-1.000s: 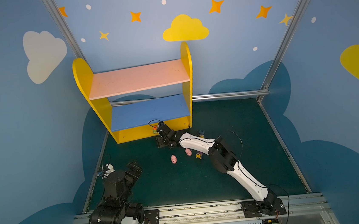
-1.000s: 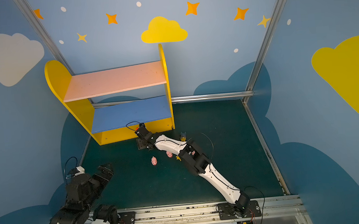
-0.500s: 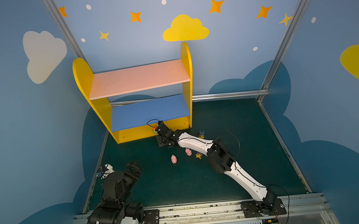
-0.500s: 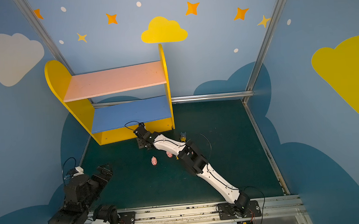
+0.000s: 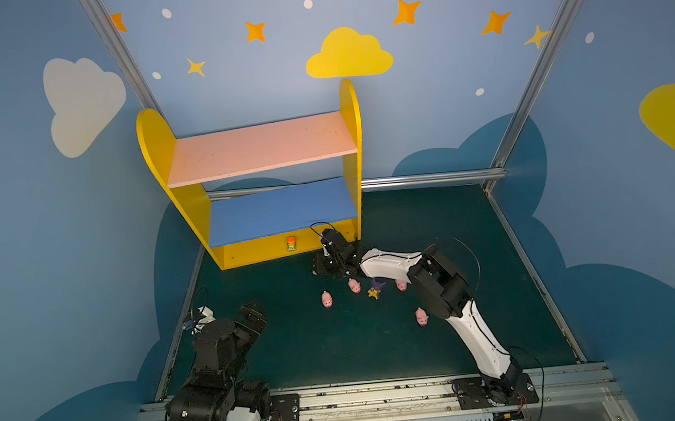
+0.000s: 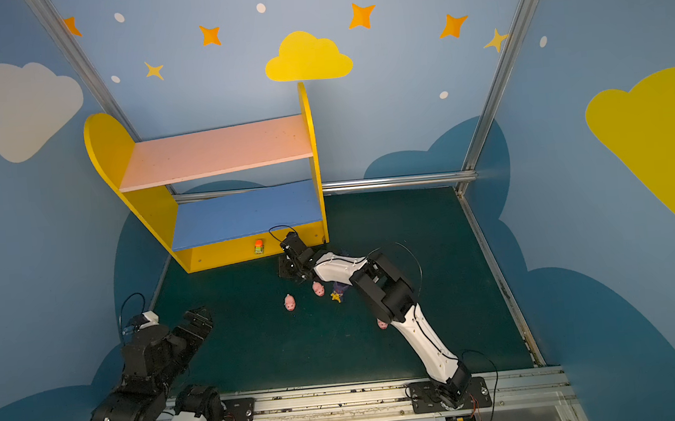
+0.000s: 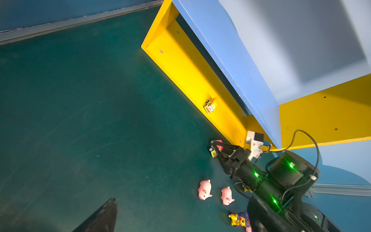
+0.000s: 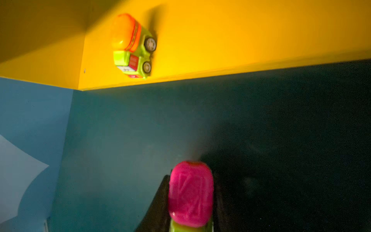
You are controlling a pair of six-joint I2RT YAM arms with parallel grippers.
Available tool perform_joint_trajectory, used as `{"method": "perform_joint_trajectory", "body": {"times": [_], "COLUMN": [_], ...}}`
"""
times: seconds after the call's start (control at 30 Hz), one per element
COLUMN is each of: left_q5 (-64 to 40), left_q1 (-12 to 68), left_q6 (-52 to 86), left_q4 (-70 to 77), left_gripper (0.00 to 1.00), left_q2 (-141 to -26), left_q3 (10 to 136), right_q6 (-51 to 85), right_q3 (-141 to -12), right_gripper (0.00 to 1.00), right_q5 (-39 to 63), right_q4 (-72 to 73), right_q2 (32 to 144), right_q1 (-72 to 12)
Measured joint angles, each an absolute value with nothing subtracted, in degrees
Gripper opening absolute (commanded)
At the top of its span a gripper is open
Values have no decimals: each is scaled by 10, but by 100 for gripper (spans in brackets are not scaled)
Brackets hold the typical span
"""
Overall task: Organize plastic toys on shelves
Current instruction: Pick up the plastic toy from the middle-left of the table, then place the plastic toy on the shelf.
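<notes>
The shelves [image 5: 264,151] stand at the back left, with a pink upper board, a blue lower board and a yellow base. An orange-topped green car [image 5: 291,243] [image 8: 131,46] sits on the base. My right gripper [image 5: 319,266] is low on the mat in front of the base, shut on a pink-topped green car [image 8: 190,192] [image 7: 215,148]. Several pink pigs [image 5: 326,299] and a yellow figure [image 5: 375,289] lie on the mat beside the right arm. My left gripper [image 5: 253,314] hovers open at the front left with nothing in it; both of its fingers [image 7: 102,215] show in the left wrist view.
A dark green mat [image 5: 298,348] covers the floor, and blue walls enclose it on three sides. A metal rail [image 5: 429,178] runs along the back. The right arm [image 5: 438,286] stretches across the middle, over some of the toys.
My right gripper has shut on the pink-topped car and has shifted slightly to the right. The left arm has not moved.
</notes>
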State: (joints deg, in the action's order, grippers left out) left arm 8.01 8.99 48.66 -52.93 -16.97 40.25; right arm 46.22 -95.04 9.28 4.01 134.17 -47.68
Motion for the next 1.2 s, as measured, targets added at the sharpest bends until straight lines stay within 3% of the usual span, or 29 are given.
{"method": "perform_joint_trajectory", "body": {"times": [0.5,1.2], "left_q5": [84,98], "left_q1": [90,90], "left_q6": [486,474], "left_q4": [-520,-507], "left_gripper": [100,100], "left_q2": [-204,-236], "left_q3": [430,433], "right_q6": [585,622], "right_q3": [-925,-1051], "right_gripper": [19,20], "right_q5": [187,211], "right_q4": [174,219], "right_q2": [1346,1440], "right_q1": [-441,-414]}}
